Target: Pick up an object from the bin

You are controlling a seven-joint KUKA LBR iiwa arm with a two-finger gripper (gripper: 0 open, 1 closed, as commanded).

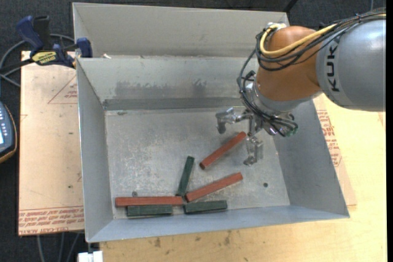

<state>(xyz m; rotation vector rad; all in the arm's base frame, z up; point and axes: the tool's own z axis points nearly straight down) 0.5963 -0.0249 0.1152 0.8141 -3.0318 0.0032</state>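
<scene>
My gripper [237, 138] hangs in the right half of the bin with its two fingers spread wide apart, open. One fingertip [222, 123] is to the upper left and the other [250, 155] to the lower right. A red-brown flat stick [220, 152] lies slanted on the bin floor, and its upper right end reaches in between the fingers. Whether the fingers touch it I cannot tell. A second red-brown stick [214, 187] lies a little below, and a dark green stick [185, 176] stands aslant to its left.
Along the bin's front wall lie another red-brown stick [149, 200] and two dark green sticks [149, 210] [205, 207]. The arm's orange cover and cables hang over the bin's right side. The bin's walls slope inward.
</scene>
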